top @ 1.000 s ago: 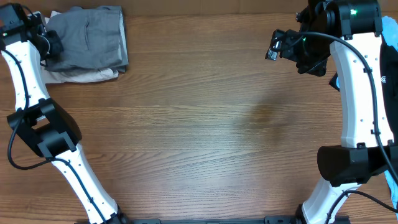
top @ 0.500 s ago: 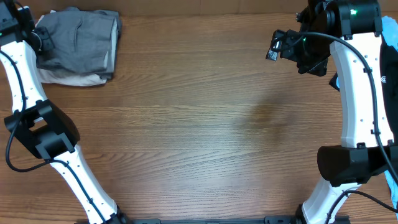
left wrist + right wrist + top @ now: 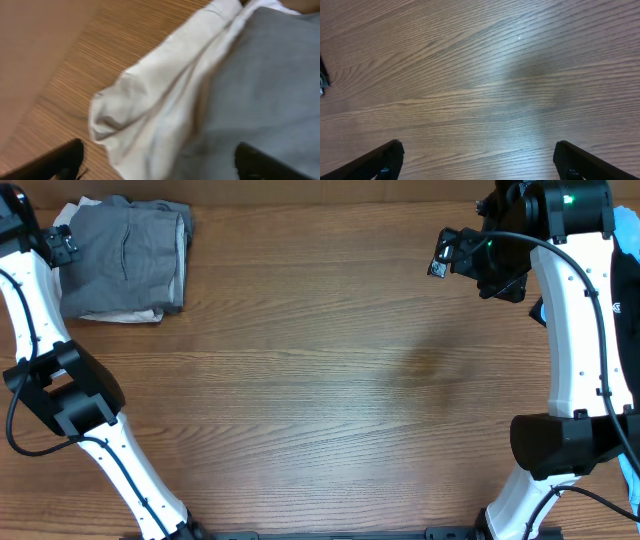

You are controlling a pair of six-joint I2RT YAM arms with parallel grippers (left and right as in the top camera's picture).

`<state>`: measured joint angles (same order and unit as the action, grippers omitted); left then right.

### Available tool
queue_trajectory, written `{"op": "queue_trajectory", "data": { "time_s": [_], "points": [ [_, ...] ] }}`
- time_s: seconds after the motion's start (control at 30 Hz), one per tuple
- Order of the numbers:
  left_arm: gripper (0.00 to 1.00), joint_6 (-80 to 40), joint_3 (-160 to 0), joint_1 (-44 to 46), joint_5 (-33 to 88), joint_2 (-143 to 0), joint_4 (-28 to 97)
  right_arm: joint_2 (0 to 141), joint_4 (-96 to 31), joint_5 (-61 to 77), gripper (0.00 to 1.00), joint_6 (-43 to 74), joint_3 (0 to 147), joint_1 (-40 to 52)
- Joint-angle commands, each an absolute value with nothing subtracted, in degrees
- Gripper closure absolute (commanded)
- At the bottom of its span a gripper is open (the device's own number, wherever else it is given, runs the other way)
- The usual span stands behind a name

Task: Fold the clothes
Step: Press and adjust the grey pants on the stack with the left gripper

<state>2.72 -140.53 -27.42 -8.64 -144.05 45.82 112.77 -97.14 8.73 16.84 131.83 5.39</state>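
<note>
The clothes lie as a folded stack at the table's far left corner: a grey garment on top of a white garment whose edge shows below it. My left gripper is at the stack's left edge, open. In the left wrist view its dark fingertips stand wide apart on either side of the white garment and the grey garment, gripping nothing. My right gripper hangs open at the far right, over bare wood, with its fingertips far apart.
The wooden table stretches between the two arms. Something blue lies beyond the right arm at the table's right edge. The table's far left edge runs close beside the stack.
My left gripper has opened and let go of the stack after dragging it left toward the corner. The right arm has not moved.
</note>
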Motion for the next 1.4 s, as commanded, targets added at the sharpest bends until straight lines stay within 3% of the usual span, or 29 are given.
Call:
{"op": "queue_trajectory", "data": {
  "time_s": [0.0, 0.03, 0.07, 0.1, 0.13, 0.3, 0.77, 1.0, 1.17, 1.37],
  "points": [
    [0.28, -0.5, -142.3, -24.8, 3.2, -142.5, 46.4, 111.1, -97.1, 8.6, 0.00, 16.7, 131.6, 5.5],
    [0.43, -1.6, -142.3, -24.1, 5.9, -142.5, 46.3, 111.1, -97.1, 8.6, 0.00, 16.7, 131.6, 5.5],
    [0.71, -3.1, -142.3, -23.1, 7.2, -142.5, 46.0, 111.1, -97.1, 8.6, 0.00, 16.7, 131.6, 5.5],
    [0.89, -4.1, -142.2, -22.3, 6.6, -142.8, 45.5, 111.1, -97.1, 8.6, 0.00, 16.7, 131.6, 5.5],
    [0.96, -4.6, -142.2, -21.6, 5.7, -142.9, 44.7, 111.1, -97.1, 8.6, 0.00, 16.6, 131.6, 5.5],
    [0.96, -4.2, -142.2, -18.1, -5.1, -144.7, 39.1, 111.1, -97.1, 8.6, 0.00, 16.5, 131.6, 5.5],
    [0.91, -2.8, -143.0, -19.2, -9.6, -154.6, 43.1, 111.1, -97.1, 8.6, 0.00, 16.5, 131.6, 5.5],
    [0.78, -6.1, -145.6, -18.2, -2.5, -143.5, 45.6, 111.1, -97.1, 8.6, 0.00, 16.5, 131.6, 5.5],
    [0.78, -6.9, -145.6, -17.5, 9.1, -139.5, 45.8, 111.1, -97.1, 8.6, 0.00, 16.5, 131.6, 5.5],
    [0.79, -6.9, -145.2, -15.7, 8.9, -144.7, 47.2, 111.1, -97.1, 8.6, 0.00, 16.4, 131.6, 5.5]
  ]
}}
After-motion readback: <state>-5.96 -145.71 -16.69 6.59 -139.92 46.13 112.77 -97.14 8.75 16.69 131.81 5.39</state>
